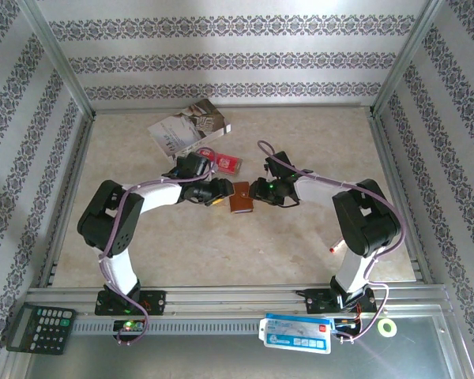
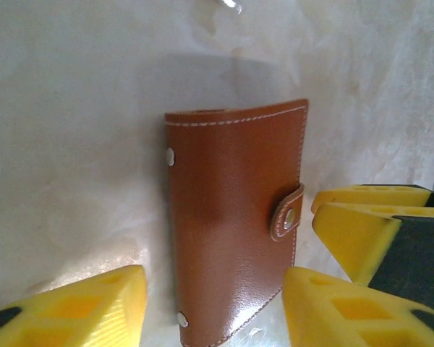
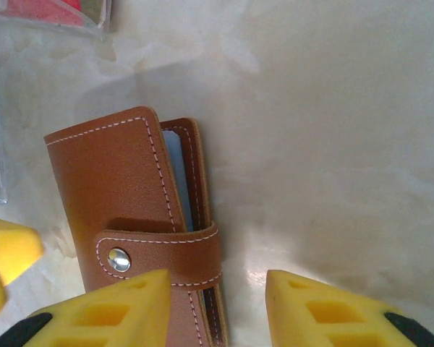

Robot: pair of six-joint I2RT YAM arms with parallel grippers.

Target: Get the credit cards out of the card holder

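card holder (image 2: 231, 217): closed, flat on tabletop (image 2: 72, 144)
left gripper (image 2: 213, 289): we see it half-open astride card holder end
right gripper (image 3: 217, 285): half-open by tab (image 3: 159, 249), holding nothing

Soft, even light fills the overhead view; the table (image 1: 300, 245) looks pale and washed, and the shadows under the arms are faint. At the left wrist, the card holder (image 2: 231, 210) carries a broad sheen just ahead of the yellow fingers (image 2: 79, 307) — themselves blurred, too close to focus — with a grey shadow beyond it. At the right wrist, glare whitens the table just ahead of the fingers; the leather's stitching is sharp.
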